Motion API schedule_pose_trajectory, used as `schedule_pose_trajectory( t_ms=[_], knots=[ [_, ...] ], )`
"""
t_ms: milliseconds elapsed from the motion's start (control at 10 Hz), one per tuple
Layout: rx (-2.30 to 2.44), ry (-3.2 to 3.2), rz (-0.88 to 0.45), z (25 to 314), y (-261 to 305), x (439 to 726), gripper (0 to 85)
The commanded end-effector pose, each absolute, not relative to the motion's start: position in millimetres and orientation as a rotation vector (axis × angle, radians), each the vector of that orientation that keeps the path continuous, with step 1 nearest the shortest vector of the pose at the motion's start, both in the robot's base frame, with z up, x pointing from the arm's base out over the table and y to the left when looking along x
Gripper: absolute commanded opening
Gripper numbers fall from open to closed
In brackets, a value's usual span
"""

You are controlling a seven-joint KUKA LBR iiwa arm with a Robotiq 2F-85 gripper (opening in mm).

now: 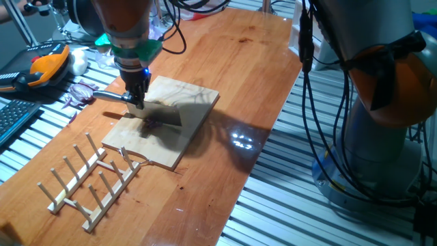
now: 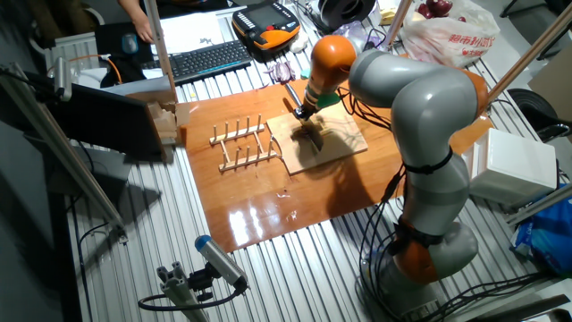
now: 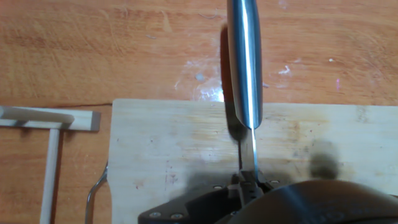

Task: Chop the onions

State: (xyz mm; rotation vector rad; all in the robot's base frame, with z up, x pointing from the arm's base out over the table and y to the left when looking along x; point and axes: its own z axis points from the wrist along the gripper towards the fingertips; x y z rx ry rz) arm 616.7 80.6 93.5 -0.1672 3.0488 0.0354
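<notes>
My gripper (image 1: 137, 96) is shut on a knife (image 1: 109, 96), whose silver handle points left and whose dark blade (image 1: 166, 113) lies over the wooden board (image 1: 184, 140). A small dark purple onion piece (image 1: 151, 124) sits on the board just below the blade, partly in shadow. In the hand view the knife (image 3: 244, 62) runs up from the gripper (image 3: 249, 182) across the board (image 3: 174, 155); the onion is hidden there. The other fixed view shows the gripper (image 2: 307, 113) above the board (image 2: 335, 143).
A heap of purple onion scraps (image 1: 82, 92) and a white bulb (image 1: 80, 63) lie left of the board. A wooden peg rack (image 1: 85, 179) stands in front of it, with a bent wire (image 1: 131, 159) at the board's edge. An orange pendant (image 1: 44, 68) is at the far left.
</notes>
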Motion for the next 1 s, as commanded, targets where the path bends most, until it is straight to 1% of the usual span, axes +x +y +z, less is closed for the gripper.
schedule_pose_trajectory(
  t_ms=[0, 100, 300, 900],
  knots=[
    [-0.173, 3.049, 0.023, 114, 78, 621, 0.0],
    [-0.181, 3.054, 0.014, 123, 75, 622, 0.0],
    [-0.192, 3.048, 0.015, 126, 70, 625, 0.0],
    [-0.171, 2.974, 0.034, 110, 78, 637, 0.0]
  ],
)
